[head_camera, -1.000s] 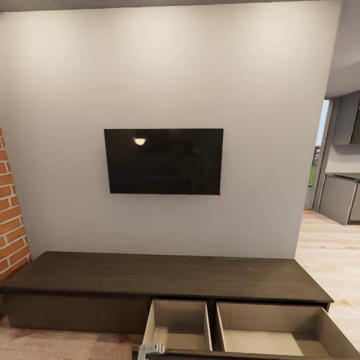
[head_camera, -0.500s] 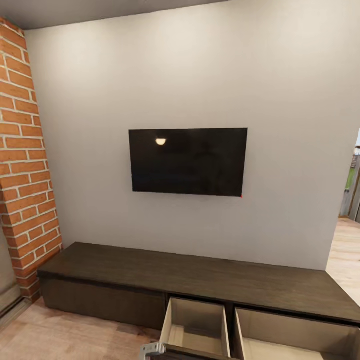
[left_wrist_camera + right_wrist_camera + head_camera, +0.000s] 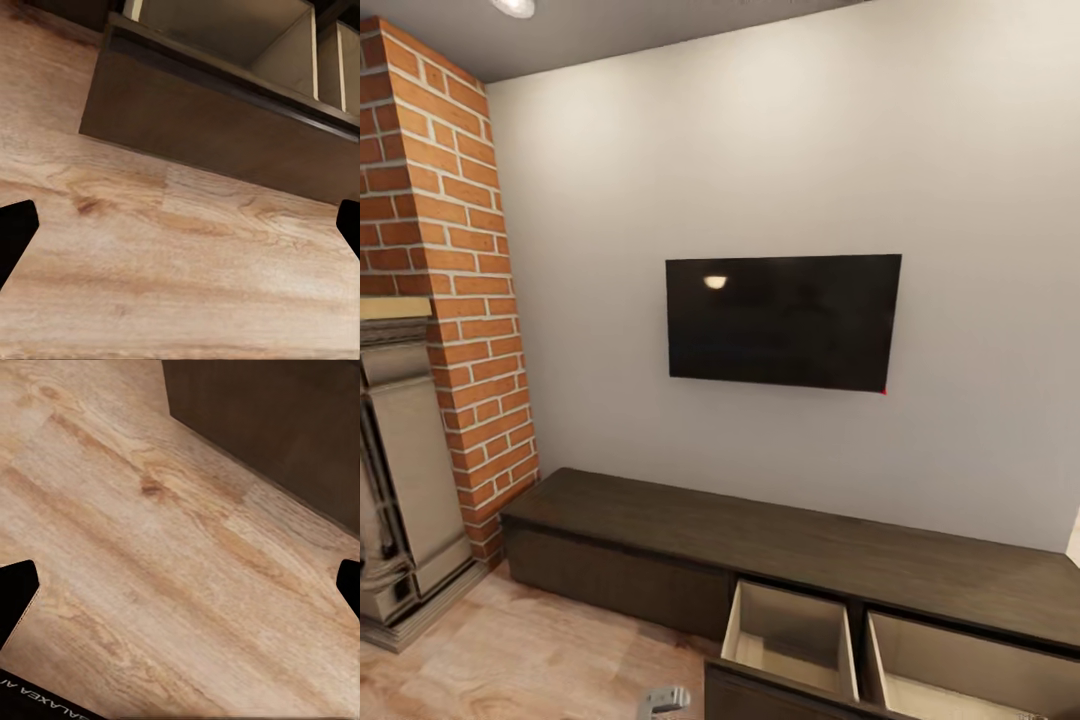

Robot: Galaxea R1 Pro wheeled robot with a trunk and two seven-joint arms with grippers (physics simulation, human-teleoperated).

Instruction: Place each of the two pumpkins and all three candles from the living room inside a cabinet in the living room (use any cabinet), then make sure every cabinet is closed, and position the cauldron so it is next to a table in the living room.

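Note:
The cabinet [image 3: 690, 530] is a long, low dark-brown unit under the wall TV. Two of its drawers stand pulled out at the right end: a narrow drawer [image 3: 790, 635] and a wider drawer [image 3: 970, 675], with pale tan insides that look empty where I can see them. My left gripper [image 3: 180, 232] is open over the wood floor, just short of a pulled-out drawer front [image 3: 225, 127]. My right gripper [image 3: 180, 592] is open too, above bare floor near a dark cabinet corner [image 3: 277, 427]. The pumpkins, candles, cauldron and table are out of view.
A black TV [image 3: 782, 322] hangs on the grey wall. The red-brick chimney [image 3: 450, 300] and the grey fireplace surround [image 3: 400, 480] stand at the left. Light wood-plank floor [image 3: 530, 660] lies between the fireplace and the cabinet. A grey part of my left arm [image 3: 663, 700] pokes in at the bottom.
The head camera has swung left: the TV and cabinet slid right in the picture, the fireplace came into view, and the doorway at the right dropped out. The drawers stay open.

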